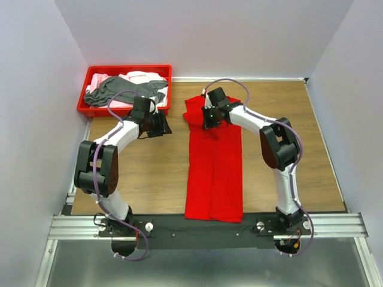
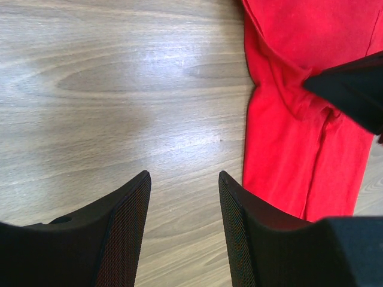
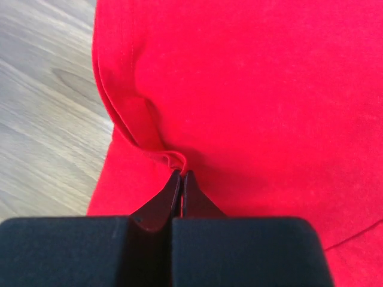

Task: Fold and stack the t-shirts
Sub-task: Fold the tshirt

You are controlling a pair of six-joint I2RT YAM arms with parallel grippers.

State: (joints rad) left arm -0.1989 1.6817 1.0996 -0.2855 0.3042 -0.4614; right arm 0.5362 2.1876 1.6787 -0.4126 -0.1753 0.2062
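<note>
On the table [image 1: 149, 173]: right tool [image 3: 181, 177] pinching the red t-shirt [image 1: 214, 173], left tool [image 2: 184, 179] wide and holding nothing.
The shirt lies as a long strip at mid-table, gripped near its far end. Left tool hovers over bare wood beside the shirt's left edge. Grey t-shirt [image 1: 119, 89] and pink t-shirt [image 1: 140, 76] are heaped in the red tray [image 1: 84, 108], far left.

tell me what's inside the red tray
A dark grey shirt lies sprawled over pale pink and white shirts in the red tray. How many lie beneath, and the tray floor, are covered.
</note>
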